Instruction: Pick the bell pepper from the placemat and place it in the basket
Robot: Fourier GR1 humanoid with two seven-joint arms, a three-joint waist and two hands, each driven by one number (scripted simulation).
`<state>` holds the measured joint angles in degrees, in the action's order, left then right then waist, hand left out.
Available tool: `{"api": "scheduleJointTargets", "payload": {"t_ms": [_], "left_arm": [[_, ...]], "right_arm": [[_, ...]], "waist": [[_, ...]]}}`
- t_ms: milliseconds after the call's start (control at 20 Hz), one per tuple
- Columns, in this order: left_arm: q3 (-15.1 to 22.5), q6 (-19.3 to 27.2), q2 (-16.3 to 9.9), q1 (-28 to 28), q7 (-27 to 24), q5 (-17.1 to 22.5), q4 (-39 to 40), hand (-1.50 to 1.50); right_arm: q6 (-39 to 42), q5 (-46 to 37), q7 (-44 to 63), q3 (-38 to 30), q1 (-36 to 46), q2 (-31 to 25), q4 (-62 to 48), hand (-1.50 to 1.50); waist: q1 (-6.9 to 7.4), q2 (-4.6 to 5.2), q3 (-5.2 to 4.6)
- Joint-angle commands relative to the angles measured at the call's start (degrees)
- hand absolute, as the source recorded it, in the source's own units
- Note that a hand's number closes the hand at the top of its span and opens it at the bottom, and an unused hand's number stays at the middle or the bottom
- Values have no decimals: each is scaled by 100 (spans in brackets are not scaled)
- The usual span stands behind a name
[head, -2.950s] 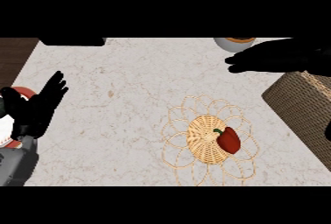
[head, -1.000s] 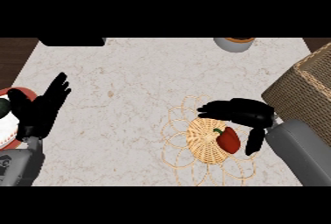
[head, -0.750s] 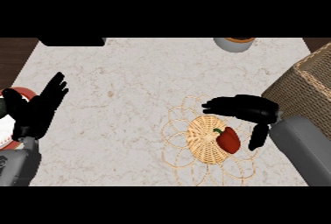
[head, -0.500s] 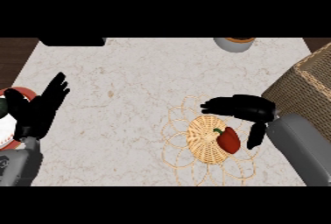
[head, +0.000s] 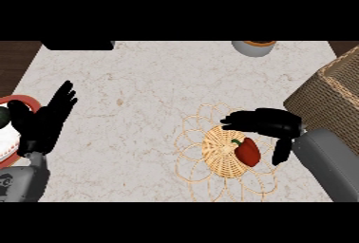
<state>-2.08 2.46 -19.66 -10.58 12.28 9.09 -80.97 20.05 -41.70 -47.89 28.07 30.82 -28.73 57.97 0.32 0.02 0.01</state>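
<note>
A red bell pepper (head: 247, 151) with a green stem lies on the round woven placemat (head: 221, 154), right of its centre. My right hand (head: 270, 124) hovers just above and to the right of the pepper, fingers spread towards the left and thumb hanging down beside it; it holds nothing. The brown wicker basket (head: 336, 97) stands at the right edge, partly cut off. At the left edge my left hand (head: 45, 121) rests open with its fingers up.
A grey cup (head: 254, 47) with an orange rim sits at the back of the counter. A dark block (head: 79, 45) lies at the back left. A red-rimmed plate (head: 15, 102) shows at the left edge, behind my left hand.
My right hand came down from the far right corner to the placemat and has settled over the pepper. In the last half second it has barely moved. The left hand stays still.
</note>
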Motion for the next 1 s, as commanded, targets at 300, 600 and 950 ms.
{"api": "scheduleJointTargets", "payload": {"t_ms": [300,600,950], "left_arm": [[-303,-325,89,41,-268,-125,319,0],[-395,-432,209,-195,-441,-92,621,0],[-371,-310,244,-188,-136,-306,401,0]], "right_arm": [[-20,-732,-173,-129,-315,267,97,-150],[-949,-1410,-611,96,-383,499,-364,150],[-1054,-1752,-517,21,-370,860,-531,150]], "waist": [[-27,-3,-2],[-18,7,-1],[-13,3,0]]}}
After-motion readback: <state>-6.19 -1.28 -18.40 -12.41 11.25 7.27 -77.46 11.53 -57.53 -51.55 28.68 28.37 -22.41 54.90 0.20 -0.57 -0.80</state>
